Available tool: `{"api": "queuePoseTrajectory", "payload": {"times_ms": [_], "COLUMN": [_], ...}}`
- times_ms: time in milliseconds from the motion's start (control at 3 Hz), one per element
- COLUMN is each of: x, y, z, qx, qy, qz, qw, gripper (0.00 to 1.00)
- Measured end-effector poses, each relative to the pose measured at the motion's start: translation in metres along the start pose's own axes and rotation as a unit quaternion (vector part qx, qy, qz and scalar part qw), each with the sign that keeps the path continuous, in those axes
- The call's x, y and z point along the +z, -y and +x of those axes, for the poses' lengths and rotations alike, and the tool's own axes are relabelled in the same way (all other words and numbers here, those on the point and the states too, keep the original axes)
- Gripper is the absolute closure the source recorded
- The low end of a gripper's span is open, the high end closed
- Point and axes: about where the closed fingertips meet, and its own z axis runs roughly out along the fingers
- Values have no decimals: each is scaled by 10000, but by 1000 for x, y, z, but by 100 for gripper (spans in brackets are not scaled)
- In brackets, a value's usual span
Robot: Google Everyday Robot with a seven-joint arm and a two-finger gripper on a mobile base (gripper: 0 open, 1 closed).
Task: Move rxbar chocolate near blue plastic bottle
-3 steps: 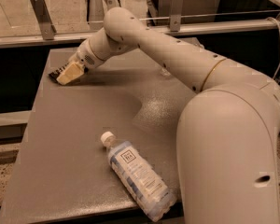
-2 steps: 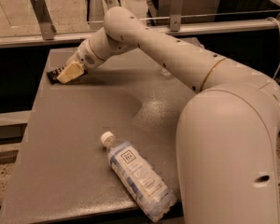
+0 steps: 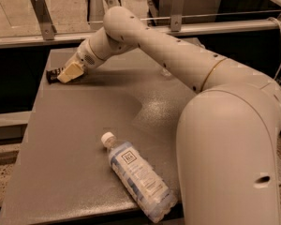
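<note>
The rxbar chocolate (image 3: pixel 51 74) is a small black wrapper at the far left edge of the grey table (image 3: pixel 84 125); only its left end shows. My gripper (image 3: pixel 65 74) is down at the table surface right on the bar and covers the rest of it. The blue plastic bottle (image 3: pixel 138 177) lies on its side near the table's front edge, its white cap pointing to the back left. The bar and the bottle are far apart.
My arm reaches from the right across the back of the table. A small clear object (image 3: pixel 165 72) shows partly behind the arm. A metal rail (image 3: pixel 37 38) with posts runs behind the table. The table drops off at the left and front.
The gripper has closed at the bar. The bottle has not moved.
</note>
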Motion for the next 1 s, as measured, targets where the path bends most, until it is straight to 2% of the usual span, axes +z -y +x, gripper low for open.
{"api": "queuePoseTrajectory", "payload": {"times_ms": [667,1000], "x": [0,-37], "y": [0,-12], "z": [0,-11], "qx": [-2,-277], "qy": [0,56], "qz": [0,194], "qw": [10000,9994], "gripper": [100,100]}}
